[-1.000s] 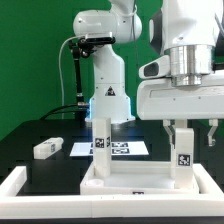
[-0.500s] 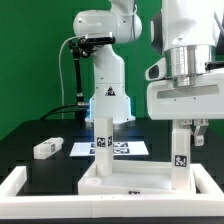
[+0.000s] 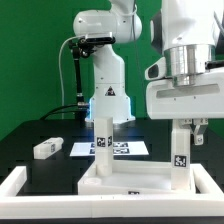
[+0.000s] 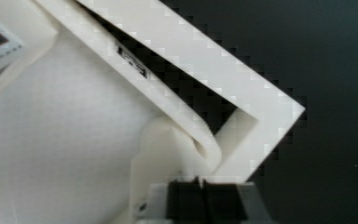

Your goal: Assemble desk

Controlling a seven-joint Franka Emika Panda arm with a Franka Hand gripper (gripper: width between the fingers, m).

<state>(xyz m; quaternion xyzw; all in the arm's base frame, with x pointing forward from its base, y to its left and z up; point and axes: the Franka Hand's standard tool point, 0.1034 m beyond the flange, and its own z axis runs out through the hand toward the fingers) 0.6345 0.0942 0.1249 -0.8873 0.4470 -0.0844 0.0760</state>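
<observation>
Exterior view: the desk slab (image 3: pixel 140 181) lies at the front of the black table (image 3: pixel 40 125), just inside the white frame (image 3: pixel 22 186). Two legs stand upright on it. The first leg (image 3: pixel 101 140) stands toward the exterior view's left and the second leg (image 3: pixel 182 152) toward the exterior view's right, each showing a square marker. The gripper (image 3: pixel 186 126) hangs straight down beside the second leg, its fingertips below that leg's top. I read the jaws as closed together. I cannot confirm from either view whether they pinch the leg or only meet beside it.

Wrist view: this one looks down along the dark fingers (image 4: pixel 179 203) of the gripper (image 4: pixel 202 200), which sit close side by side. It shows what the exterior view does not, namely the slab's (image 4: pixel 69 130) flat inner face and its raised rim (image 4: pixel 194 60) turning a corner right under the fingertips, with bare black table beyond. The contact point itself is blurred.

Only the exterior view shows the surroundings. A third leg (image 3: pixel 45 148) lies loose on its side on the table, well apart from the slab, toward the exterior view's left. The marker board (image 3: pixel 130 148) lies flat behind the slab. The arm's base (image 3: pixel 106 95) stands farther back against a green backdrop (image 3: pixel 30 50).

Obstructions: the first leg covers part of the marker board and the foot of the base. The arm's broad wrist housing (image 3: pixel 185 95) hides the scene behind the second leg.
</observation>
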